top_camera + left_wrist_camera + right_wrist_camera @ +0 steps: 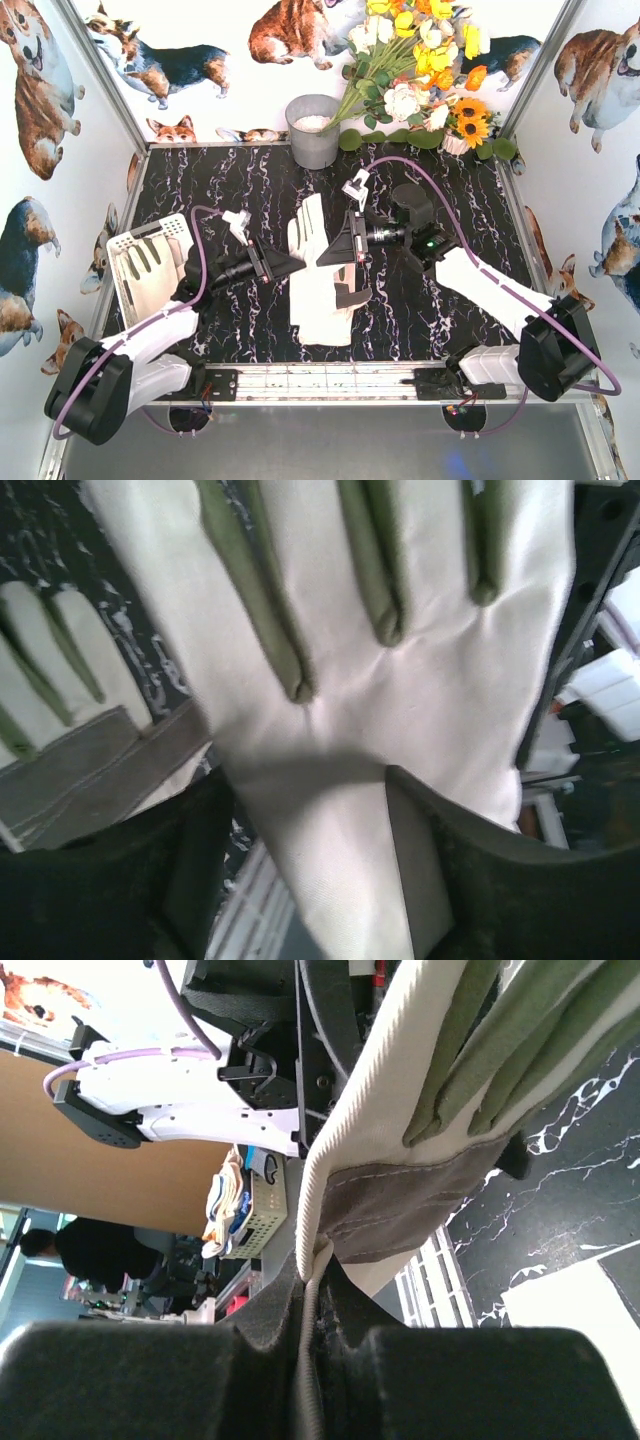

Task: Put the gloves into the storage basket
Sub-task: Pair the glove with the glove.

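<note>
right gripper (310,1332): jaws pressed together on the cuff edge of 1 glove (400,1185), held up off the marbled table (220,180) near its centre. left gripper (305,820): jaws apart, with the same glove's white palm between them; whether the fingers (480,880) touch it cannot be told. a 2nd glove (325,310) lies flat just below. the storage basket (122,250), at the table's left edge, contains a 3rd glove (150,257).
</note>
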You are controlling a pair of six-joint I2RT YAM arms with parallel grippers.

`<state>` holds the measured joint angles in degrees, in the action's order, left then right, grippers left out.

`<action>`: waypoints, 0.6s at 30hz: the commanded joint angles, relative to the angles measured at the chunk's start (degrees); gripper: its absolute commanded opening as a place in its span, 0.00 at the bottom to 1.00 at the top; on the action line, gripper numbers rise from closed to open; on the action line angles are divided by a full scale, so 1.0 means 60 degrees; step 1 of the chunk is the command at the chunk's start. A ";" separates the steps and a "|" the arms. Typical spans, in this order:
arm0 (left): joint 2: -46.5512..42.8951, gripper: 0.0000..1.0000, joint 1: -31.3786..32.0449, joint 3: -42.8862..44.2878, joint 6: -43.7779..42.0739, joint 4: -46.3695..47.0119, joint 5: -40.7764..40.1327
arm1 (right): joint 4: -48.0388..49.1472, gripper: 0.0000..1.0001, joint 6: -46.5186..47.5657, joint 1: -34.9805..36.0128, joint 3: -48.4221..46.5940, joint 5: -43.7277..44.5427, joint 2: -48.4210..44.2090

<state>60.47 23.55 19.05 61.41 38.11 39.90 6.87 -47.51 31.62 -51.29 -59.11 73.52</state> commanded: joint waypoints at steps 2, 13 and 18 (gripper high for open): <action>-0.0122 0.41 -0.0020 0.0041 0.0063 0.0570 0.0047 | 0.0629 0.00 -0.0131 -0.0372 0.0311 0.0148 -0.0409; -0.0218 0.00 0.1104 0.0629 -0.1627 -0.2917 -0.2729 | -0.4313 0.00 0.2053 -0.0699 0.0555 0.3740 -0.0600; 0.0598 0.00 0.2204 0.1057 -0.1927 -0.4303 -0.4855 | -0.5234 0.00 0.2052 -0.0642 0.1009 0.5216 -0.0410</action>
<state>61.19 33.32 22.48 53.28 20.34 21.87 -18.76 -37.32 27.64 -46.74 -37.34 71.31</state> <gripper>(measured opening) 0.009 0.057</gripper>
